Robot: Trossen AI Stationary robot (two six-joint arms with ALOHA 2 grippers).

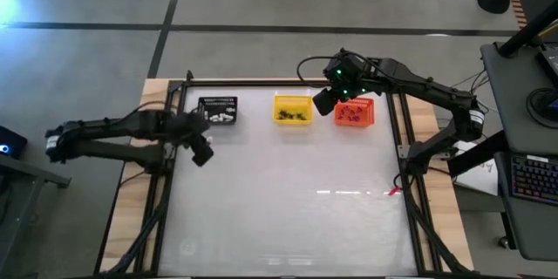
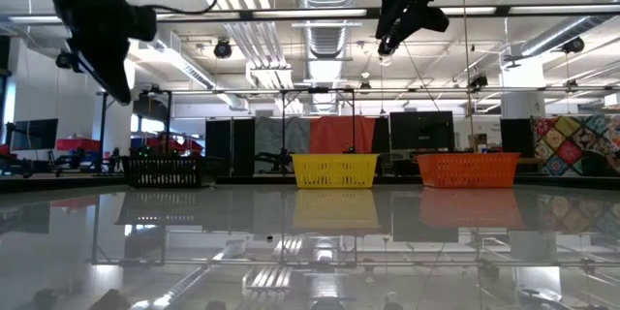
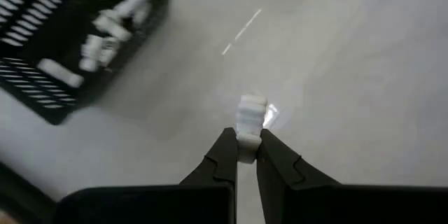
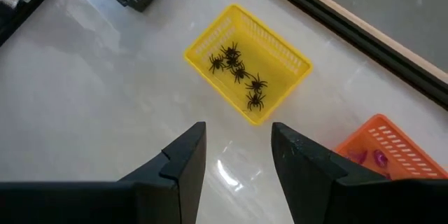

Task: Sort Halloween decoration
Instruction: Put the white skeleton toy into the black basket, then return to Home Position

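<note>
Left wrist view has the left gripper (image 3: 246, 152) clamped on a small white trinket (image 3: 250, 117) above the table (image 1: 288, 200) near the black basket (image 1: 218, 110), while the right gripper (image 4: 238, 150) hangs partly open, holding nothing, near the yellow basket (image 4: 280, 50) of black spiders (image 4: 238, 73).

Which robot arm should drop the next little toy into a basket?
The left one. Its tool is shut on a white bit close beside the black basket of white bits. The right tool hangs open and empty near the yellow basket.
</note>
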